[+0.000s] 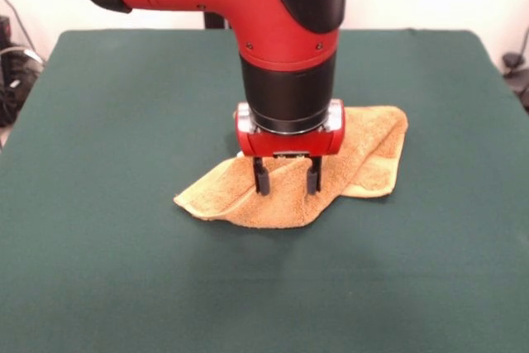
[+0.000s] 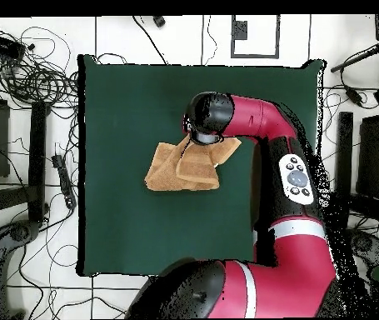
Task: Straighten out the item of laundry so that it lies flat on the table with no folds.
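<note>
The golden-tan towel (image 1: 364,155) lies crumpled and folded over itself near the middle of the dark green table (image 1: 124,121). My gripper (image 1: 288,183) points straight down onto the towel's front fold, its two black fingers (image 1: 262,179) spread apart with a raised ridge of cloth between them. In the overhead view the towel (image 2: 172,169) shows as a folded shape, partly hidden under my wrist, and the gripper itself is hidden there. The towel's small white tag shows at its edge; the woven band does not show.
The red arm (image 2: 267,125) reaches across the table (image 2: 126,100) from the bottom right of the overhead view. Cables and stands (image 2: 26,75) lie on the floor beyond the table's edges.
</note>
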Controlling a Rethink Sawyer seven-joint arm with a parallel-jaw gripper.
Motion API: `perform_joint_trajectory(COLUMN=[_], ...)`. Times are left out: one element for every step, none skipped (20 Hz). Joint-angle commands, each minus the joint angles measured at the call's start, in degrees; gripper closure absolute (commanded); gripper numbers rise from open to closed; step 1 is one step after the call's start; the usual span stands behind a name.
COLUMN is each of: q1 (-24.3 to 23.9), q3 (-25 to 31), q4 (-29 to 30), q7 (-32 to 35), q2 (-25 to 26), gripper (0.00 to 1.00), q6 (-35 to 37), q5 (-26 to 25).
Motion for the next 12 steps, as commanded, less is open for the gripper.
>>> perform_joint_trajectory(q1=[0.8,0.8,0.7,0.8,0.8,0.8,0.8,0.8,0.8,0.9,0.8,0.7], q3=[1.1,1.1,1.1,1.1,1.0,1.0,1.0,1.0,1.0,0.9,0.9,0.8], q4=[5.2,5.1,5.2,5.2,5.3,5.2,5.3,5.2,5.0,4.9,5.0,5.0], q7=[5.9,5.9,5.9,6.0,6.1,6.1,6.0,6.0,5.9,6.0,5.9,5.9], q2=[0.6,0.7,0.6,0.5,0.5,0.5,0.5,0.5,0.6,0.9,1.1,1.3], gripper=[0.00,0.00,0.00,0.00,0.00,0.00,0.00,0.00,0.00,0.00,0.00,0.00], q6=[-0.9,-1.0,-1.0,-0.9,-0.9,-0.9,-0.8,-0.8,-0.7,-1.0,-1.5,-1.9], q5=[1.2,1.2,1.2,1.2,1.2,1.2,1.2,1.2,1.1,1.0,0.8,0.7])
